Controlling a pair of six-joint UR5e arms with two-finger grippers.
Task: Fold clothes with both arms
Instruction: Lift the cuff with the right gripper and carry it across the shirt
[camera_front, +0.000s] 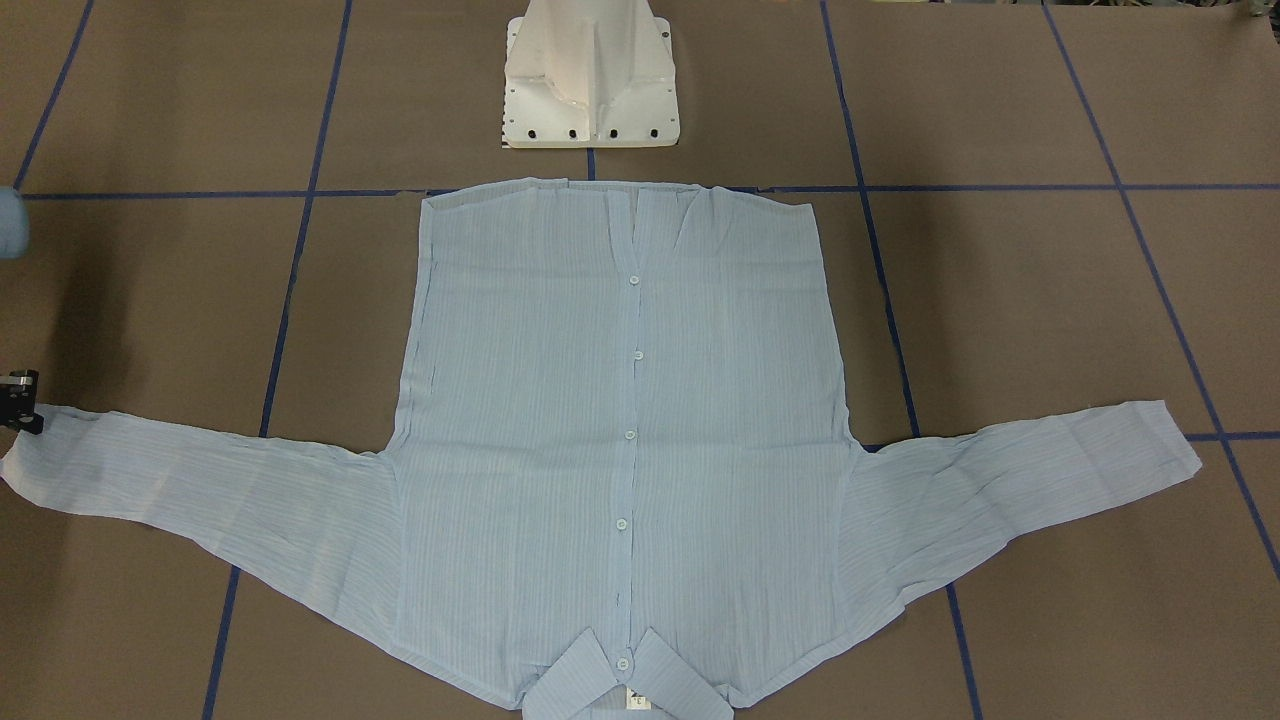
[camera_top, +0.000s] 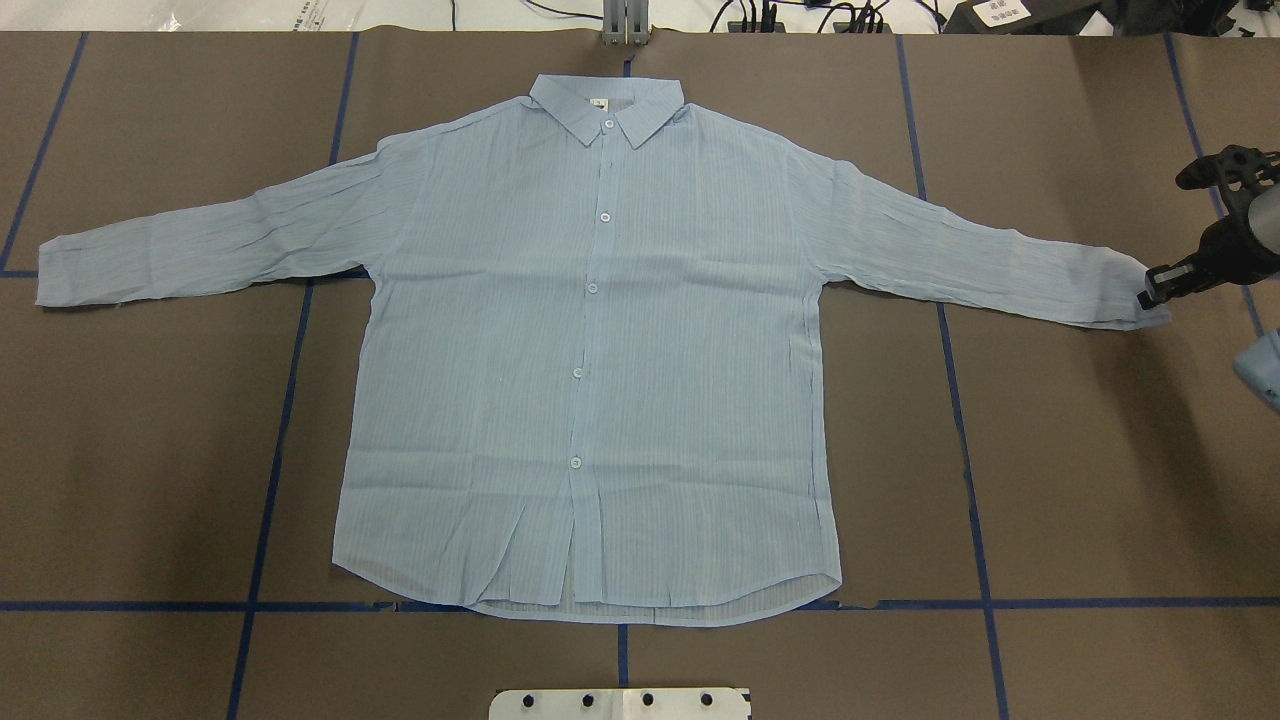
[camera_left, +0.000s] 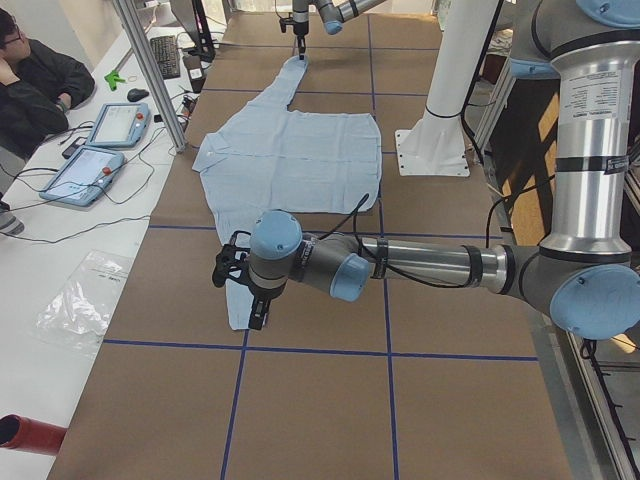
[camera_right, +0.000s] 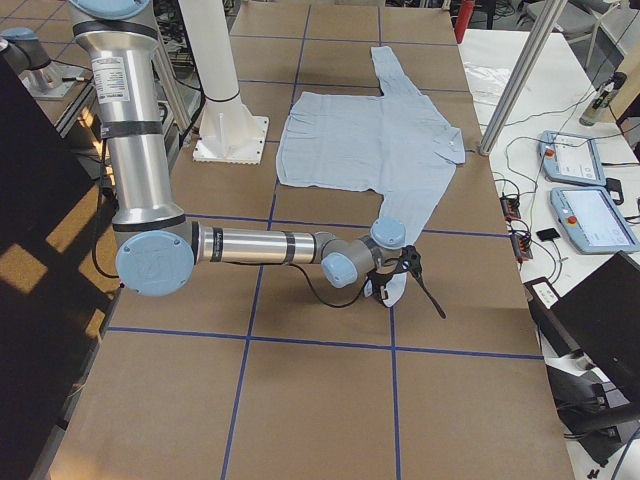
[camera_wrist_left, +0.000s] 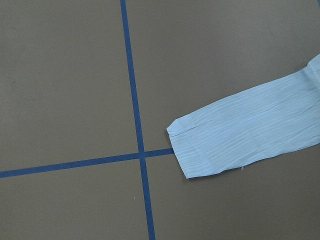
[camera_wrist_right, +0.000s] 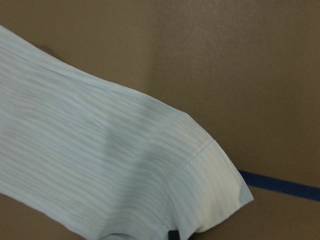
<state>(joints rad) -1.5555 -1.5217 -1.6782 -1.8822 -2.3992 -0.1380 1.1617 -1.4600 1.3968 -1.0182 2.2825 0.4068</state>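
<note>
The light blue striped shirt (camera_top: 600, 330) lies flat and buttoned on the brown table, collar away from the robot and both sleeves spread out; it also shows in the front view (camera_front: 620, 400). My right gripper (camera_top: 1150, 296) is at the end of the sleeve on its side, low on the table. In the right wrist view the cuff (camera_wrist_right: 200, 190) bulges up close and hides most of the fingers, so the gripper looks shut on it. My left gripper (camera_left: 252, 318) hovers above the other cuff (camera_wrist_left: 200, 150). It is open.
The white pedestal base (camera_front: 590, 80) stands just behind the shirt's hem. Blue tape lines (camera_top: 275, 450) cross the table. A seated operator (camera_left: 30, 80), two tablets (camera_left: 95, 150) and a metal post (camera_left: 150, 70) are along the far table edge.
</note>
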